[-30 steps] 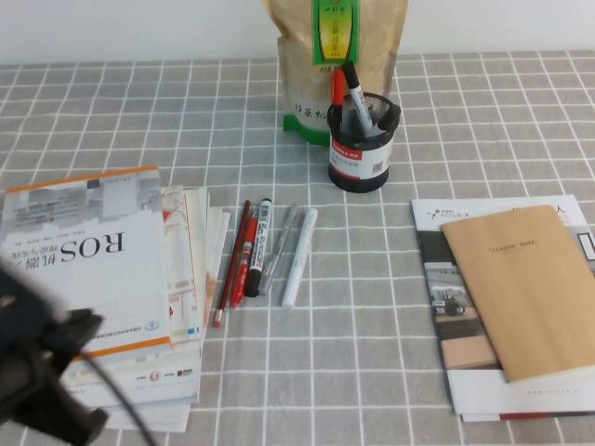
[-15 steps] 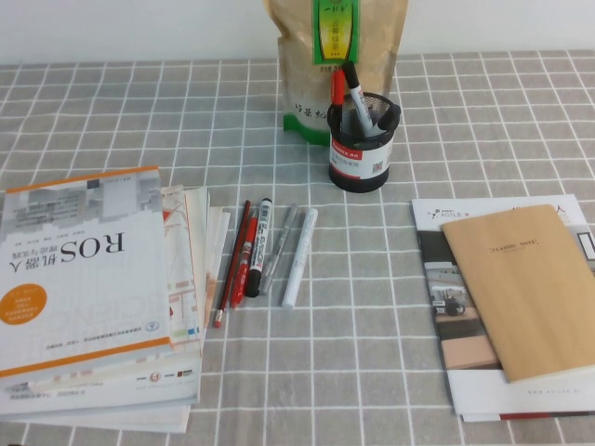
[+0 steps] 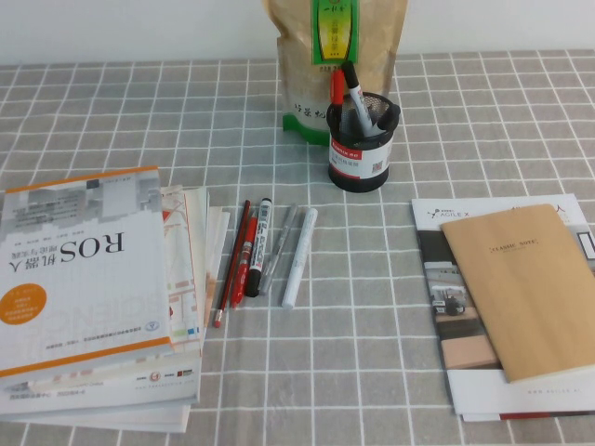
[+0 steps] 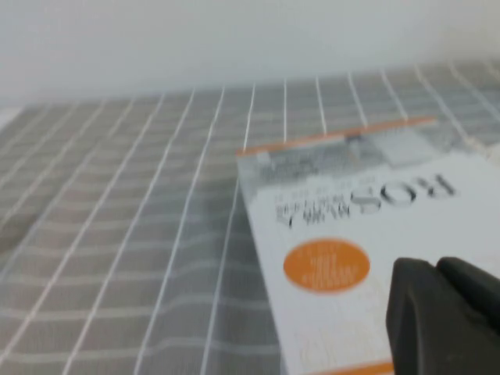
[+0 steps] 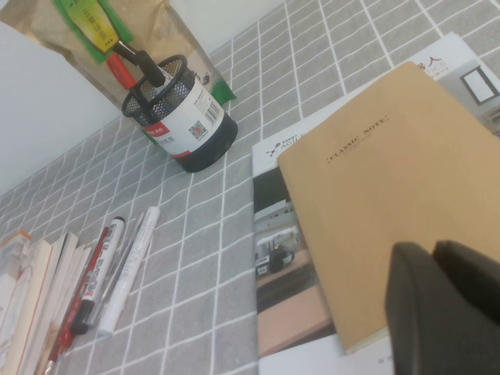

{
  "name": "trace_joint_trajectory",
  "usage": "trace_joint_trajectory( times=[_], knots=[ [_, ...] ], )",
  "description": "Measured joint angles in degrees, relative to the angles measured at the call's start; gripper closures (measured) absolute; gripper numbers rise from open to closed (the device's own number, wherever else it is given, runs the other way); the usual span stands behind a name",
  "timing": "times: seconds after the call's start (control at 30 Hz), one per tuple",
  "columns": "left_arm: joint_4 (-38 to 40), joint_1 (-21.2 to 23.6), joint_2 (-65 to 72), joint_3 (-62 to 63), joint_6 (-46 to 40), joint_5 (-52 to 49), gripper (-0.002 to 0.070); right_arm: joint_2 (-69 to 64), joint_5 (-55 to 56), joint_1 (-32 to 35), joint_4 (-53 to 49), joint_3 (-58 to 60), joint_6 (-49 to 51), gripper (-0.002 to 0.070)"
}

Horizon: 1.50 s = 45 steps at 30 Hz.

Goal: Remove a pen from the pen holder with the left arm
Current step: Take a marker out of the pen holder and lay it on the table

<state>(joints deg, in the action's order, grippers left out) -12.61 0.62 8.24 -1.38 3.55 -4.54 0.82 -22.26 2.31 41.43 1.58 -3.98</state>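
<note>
Nearest the robot's side, the left gripper (image 4: 437, 269) hovers short of the white ROS book (image 3: 84, 269). Its dark fingers are pressed together with nothing between them. On the other side, the right gripper (image 5: 432, 254) hangs short of the tan notebook (image 3: 525, 288). Its fingers also meet and hold nothing.

The ROS book tops a stack of books (image 3: 191, 279) on the left of the grey checked tablecloth (image 3: 372, 372). On the right, the tan notebook lies across a printed brochure (image 3: 446, 279).

Just right of the book stack, five writing tools lie side by side on the cloth. From left to right they are a thin red pencil (image 3: 231, 269), a red marker (image 3: 242, 265), a black-capped marker (image 3: 258, 246), a grey pen (image 3: 280, 246) and a white pen (image 3: 299, 257).

Farther back, near the middle of the table and well apart from both grippers, stands the pen holder (image 3: 361, 158). It is an upright black mesh cup with a white and red label. A black marker (image 3: 353, 93) leans out of it, with a red-capped pen (image 3: 337, 88) beside it.

A brown paper bag with a green label (image 3: 335, 46) stands right behind the holder, against the pale wall (image 3: 139, 28).
</note>
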Motion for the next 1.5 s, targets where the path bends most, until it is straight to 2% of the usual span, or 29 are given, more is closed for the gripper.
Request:
trace_joint_trajectory(
  times=[0.23, 0.43, 0.53, 0.7, 0.77, 1.0, 1.5],
  knots=[
    [6.27, 0.0, -7.88, 0.0, 1.33, -10.55, 0.0677, 0.0, 0.0, 0.0, 0.0, 0.0, 0.0, 0.0689],
    [11.8, 0.13, -8.67, -0.09, 0.99, -15.59, 0.0677, 0.0, 0.0, 0.0, 0.0, 0.0, 0.0, 0.0689],
    [16.45, 0.13, -8.67, -0.09, -3.96, -17.14, 0.0677, 0.0, 0.0, 0.0, 0.0, 0.0, 0.0, 0.0689],
    [23.1, -0.82, -8.8, -0.09, -19.1, -17.54, 0.0677, 0.0, 0.0, 0.0, 0.0, 0.0, 0.0, 0.0689],
    [24.34, -0.93, -8.83, -0.09, -21.29, -17.54, 0.0677, 0.0, 0.0, 0.0, 0.0, 0.0, 0.0, 0.0689],
    [17.84, -0.93, -8.83, -0.09, -22.75, -17.54, 0.0677, 0.0, 0.0, 0.0, 0.0, 0.0, 0.0, 0.0689],
    [19.0, -0.93, -8.83, -0.09, -22.99, -17.54, 0.0677, 0.0, 0.0, 0.0, 0.0, 0.0, 0.0, 0.0689]
  ],
)
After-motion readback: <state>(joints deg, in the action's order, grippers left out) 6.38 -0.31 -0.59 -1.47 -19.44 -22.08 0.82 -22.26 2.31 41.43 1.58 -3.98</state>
